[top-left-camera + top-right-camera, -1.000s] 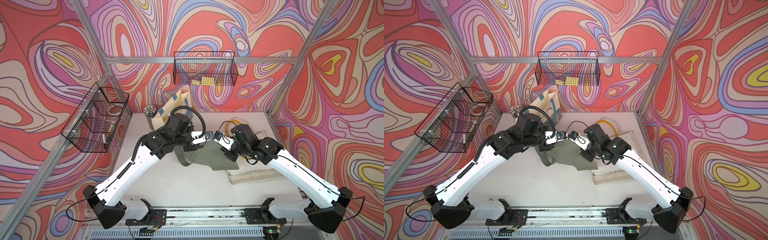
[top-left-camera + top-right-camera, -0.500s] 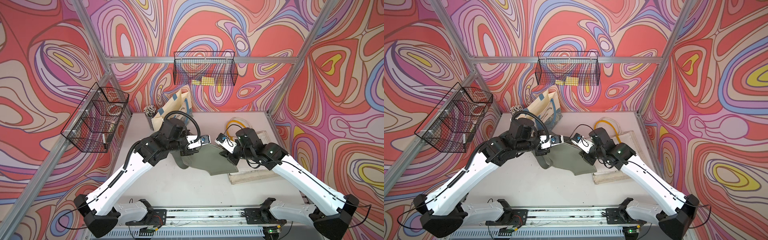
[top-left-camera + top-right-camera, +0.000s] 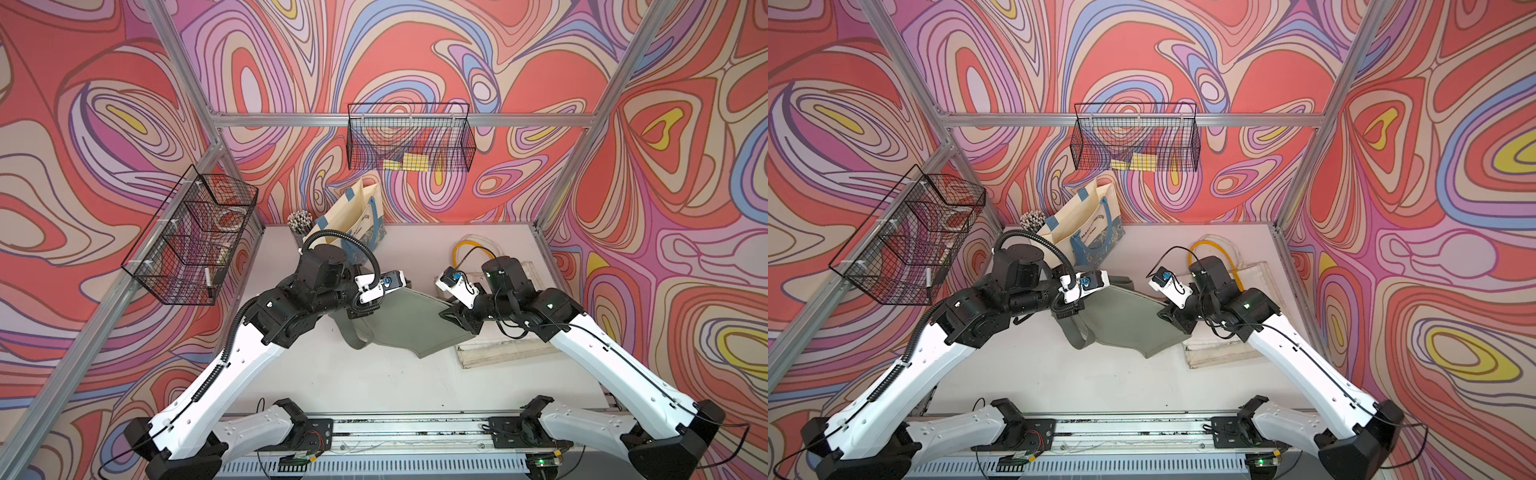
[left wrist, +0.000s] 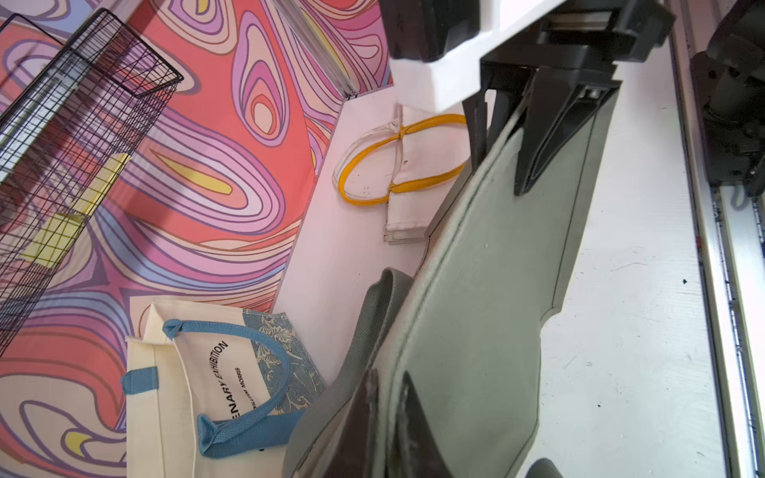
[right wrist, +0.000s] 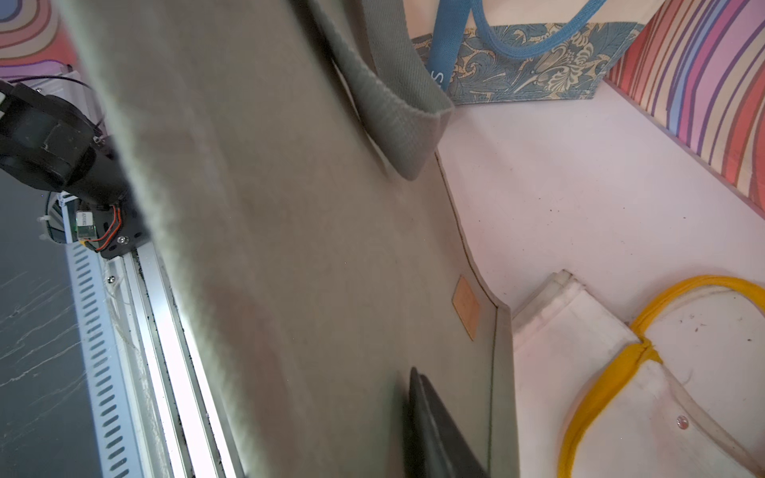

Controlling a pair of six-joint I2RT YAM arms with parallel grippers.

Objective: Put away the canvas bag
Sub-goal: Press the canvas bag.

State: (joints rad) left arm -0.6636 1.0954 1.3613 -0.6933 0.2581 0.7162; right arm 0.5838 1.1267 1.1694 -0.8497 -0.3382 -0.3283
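The canvas bag point(image 3: 399, 322) is at the middle of the bench point(image 3: 374, 382). The left tool point(image 4: 389, 397) is clamped on its strap-side edge. The right tool point(image 3: 457, 318) straddles the opposite corner, jaws apart.

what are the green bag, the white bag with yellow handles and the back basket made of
Green bag: looks like stiff matte canvas; woven webbing strap and stitched hem show in the wrist views.
White bag: likely cotton canvas, matte, slightly soiled; yellow handles seem cord or rolled cloth.
Basket: probably black coated metal wire, by its thin rigid grid.
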